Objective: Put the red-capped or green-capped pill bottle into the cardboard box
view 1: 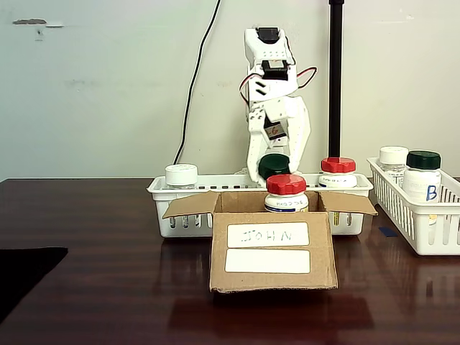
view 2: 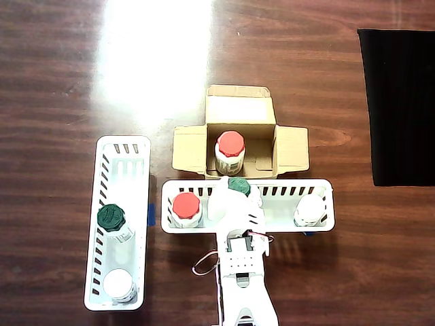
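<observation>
- White gripper point(view 1: 274, 167) is down in the long white basket point(view 2: 319, 185), and its jaws close around the dark green cap of the pill bottle point(view 2: 239, 185).
- This bottle stands at the basket's edge nearest the cardboard box point(view 1: 273, 269), near the middle of its length.
- Inside the open box stands a red-capped bottle point(view 2: 230, 151).
- Another red-capped bottle point(view 2: 185, 208) stands in the same basket.
</observation>
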Controlling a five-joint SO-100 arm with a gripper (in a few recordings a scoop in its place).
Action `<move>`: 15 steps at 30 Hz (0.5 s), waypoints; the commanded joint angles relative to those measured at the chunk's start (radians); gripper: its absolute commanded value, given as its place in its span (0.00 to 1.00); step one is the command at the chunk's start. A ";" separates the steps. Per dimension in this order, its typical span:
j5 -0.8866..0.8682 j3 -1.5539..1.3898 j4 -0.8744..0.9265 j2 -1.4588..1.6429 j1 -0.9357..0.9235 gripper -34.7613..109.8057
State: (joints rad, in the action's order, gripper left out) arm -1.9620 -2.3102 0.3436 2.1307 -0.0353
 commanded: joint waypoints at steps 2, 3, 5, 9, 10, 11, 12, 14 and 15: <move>0.035 0.160 0.252 0.178 0.026 0.25; 0.041 0.176 0.293 0.199 0.031 0.25; 0.051 0.210 0.370 0.235 0.041 0.25; 0.063 0.267 0.449 0.258 0.055 0.25; 0.067 0.282 0.460 0.256 0.057 0.25; 0.072 0.301 0.472 0.250 0.058 0.25; 0.074 0.321 0.489 0.245 0.060 0.25; 0.071 0.342 0.509 0.242 0.063 0.25; 0.071 0.344 0.509 0.244 0.064 0.26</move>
State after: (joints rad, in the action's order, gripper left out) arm -1.8883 -2.0509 0.8253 2.3286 0.0153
